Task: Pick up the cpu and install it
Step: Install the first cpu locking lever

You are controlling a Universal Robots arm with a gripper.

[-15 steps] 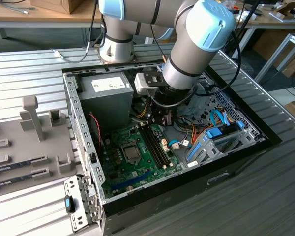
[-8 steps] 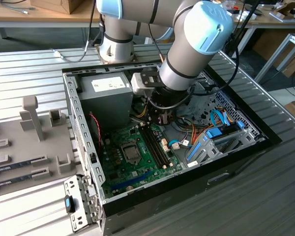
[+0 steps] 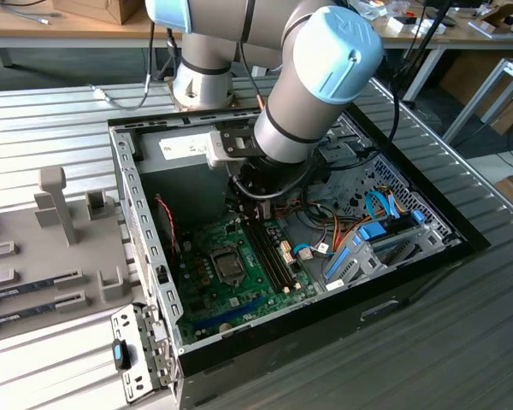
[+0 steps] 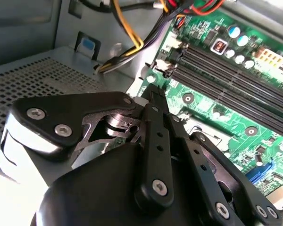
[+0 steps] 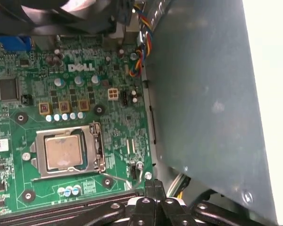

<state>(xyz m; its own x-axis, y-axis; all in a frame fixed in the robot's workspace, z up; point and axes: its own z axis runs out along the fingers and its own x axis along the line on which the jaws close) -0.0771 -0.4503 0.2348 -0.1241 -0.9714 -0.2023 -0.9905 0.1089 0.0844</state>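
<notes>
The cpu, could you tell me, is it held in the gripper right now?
No: in the first wrist view the cpu sits in its socket on the green board, apart from the gripper.

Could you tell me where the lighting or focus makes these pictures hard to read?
In the first wrist view, the strip beyond the case wall is blown out white, while the cpu stays evenly lit. In the second wrist view, the gripper is dark and the motherboard bright and soft.
</notes>
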